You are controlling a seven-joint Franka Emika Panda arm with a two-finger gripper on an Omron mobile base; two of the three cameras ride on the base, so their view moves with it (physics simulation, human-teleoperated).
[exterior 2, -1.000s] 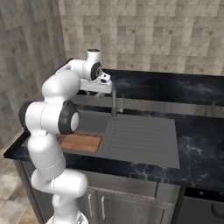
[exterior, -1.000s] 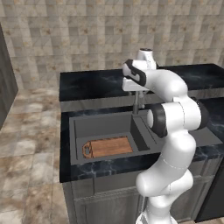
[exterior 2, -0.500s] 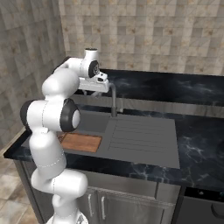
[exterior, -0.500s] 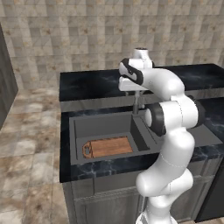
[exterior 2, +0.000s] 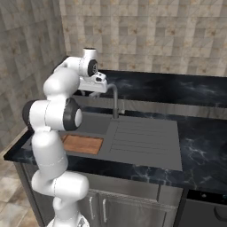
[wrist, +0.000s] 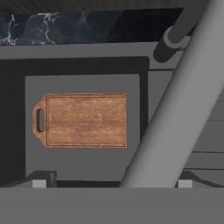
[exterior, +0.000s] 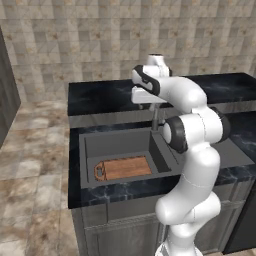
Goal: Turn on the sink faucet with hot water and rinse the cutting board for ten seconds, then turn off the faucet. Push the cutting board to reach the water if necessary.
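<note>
The cutting board lies flat on the floor of the sink, its handle hole to the left in the hand view; it also appears as the reddish board in the basin. The sink faucet stands at the basin's back edge. Its grey spout crosses the hand view diagonally. My gripper hovers above the spout, open, with a fingertip on either side of it. No water shows.
The ribbed drainboard lies right of the basin. Black marbled counter surrounds the sink, with a tiled wall behind it. My own arm stands between the base and the sink's right half.
My hand has drifted a little to the left, away from the faucet stem and over the basin. The board has not moved.
</note>
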